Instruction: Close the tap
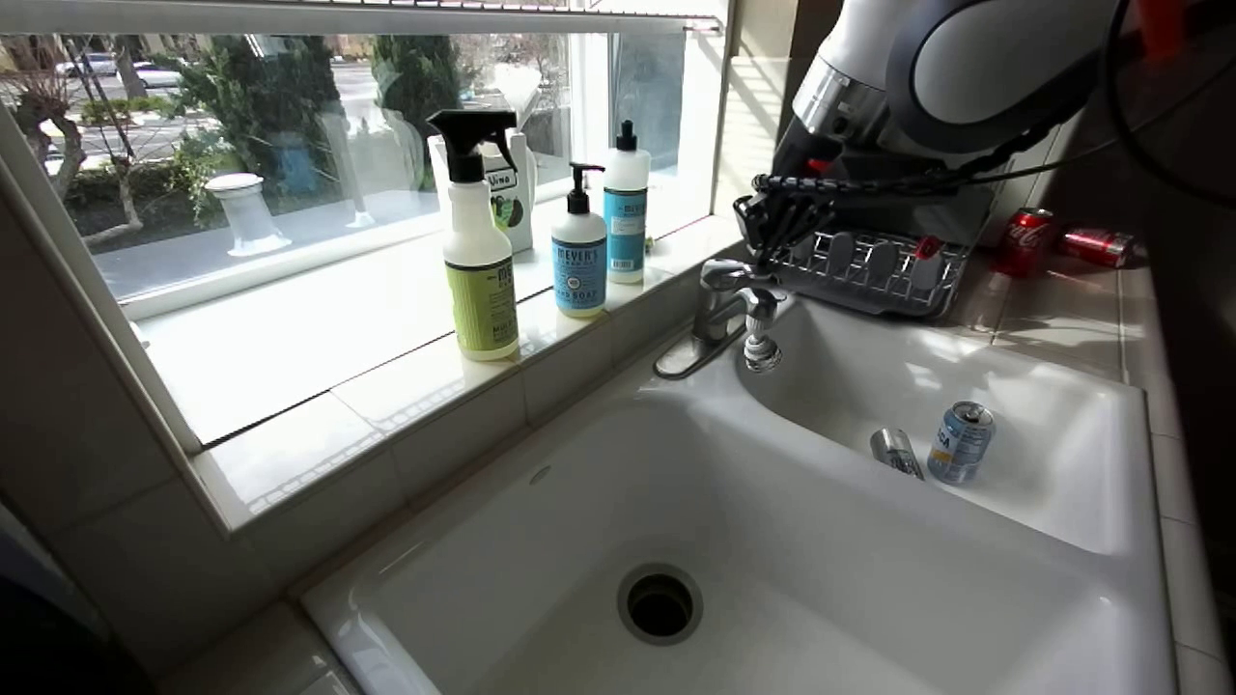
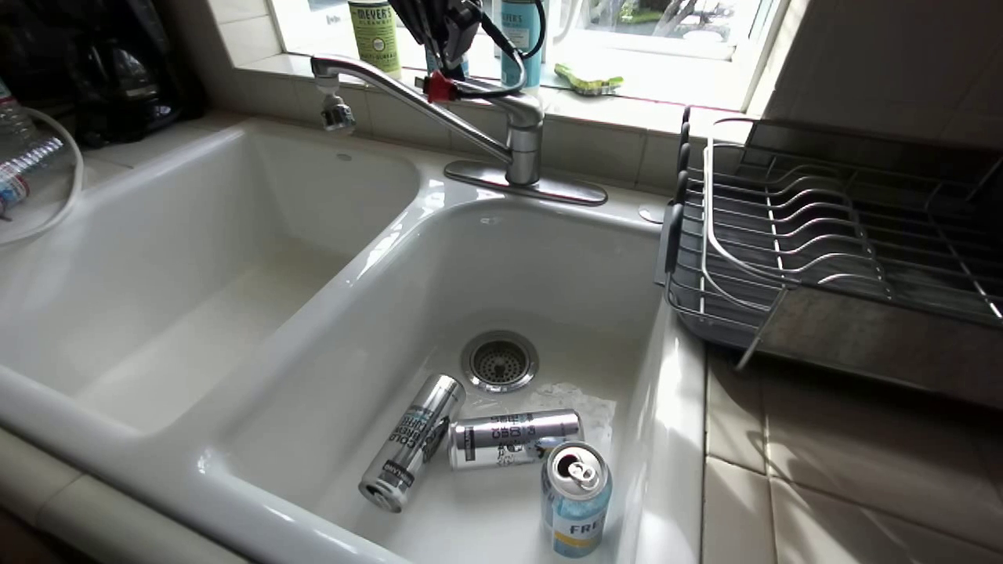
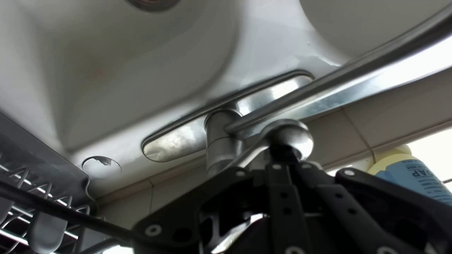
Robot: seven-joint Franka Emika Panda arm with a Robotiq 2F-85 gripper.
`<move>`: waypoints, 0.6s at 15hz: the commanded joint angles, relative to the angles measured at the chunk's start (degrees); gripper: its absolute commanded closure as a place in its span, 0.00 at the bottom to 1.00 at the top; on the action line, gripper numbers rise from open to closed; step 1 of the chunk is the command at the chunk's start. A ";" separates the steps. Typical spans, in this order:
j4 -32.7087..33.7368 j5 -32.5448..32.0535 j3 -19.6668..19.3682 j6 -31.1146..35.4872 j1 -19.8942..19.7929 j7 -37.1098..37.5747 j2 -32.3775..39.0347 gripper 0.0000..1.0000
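Note:
The chrome tap point(image 1: 712, 314) stands on the rim behind the double sink. In an exterior view its long spout point(image 2: 415, 102) reaches over the left basin, and its lever points left above the spout. My gripper point(image 1: 759, 253) is at the lever from above, as it also shows in an exterior view point(image 2: 449, 59). In the wrist view the black fingers point(image 3: 284, 155) are close together and empty, with their tips at the lever's rounded end point(image 3: 291, 135). The tips are partly hidden, and I cannot tell how firmly they touch it. No water stream shows below the spout.
Several bottles, including a green spray bottle point(image 1: 483, 280) and a soap pump point(image 1: 579, 256), stand on the sill. A dish rack point(image 2: 823, 227) stands beside the sink. Cans point(image 2: 576, 501) are in a basin point(image 2: 548, 266). Red cans point(image 1: 1024, 241) are on the counter.

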 commanded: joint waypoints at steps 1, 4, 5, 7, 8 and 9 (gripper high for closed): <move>-4.03 2.19 -0.57 -1.21 1.37 -1.04 -0.39 1.00; -3.94 1.91 -0.57 0.52 1.31 -0.79 -0.63 1.00; -3.90 1.43 -0.56 1.60 1.21 -0.53 -0.93 1.00; -4.05 0.18 -0.51 2.67 0.96 0.06 -1.51 1.00; -4.28 -0.31 -0.50 3.76 0.86 0.16 -1.75 1.00; -4.55 -1.54 -0.40 4.82 0.63 0.78 -1.98 1.00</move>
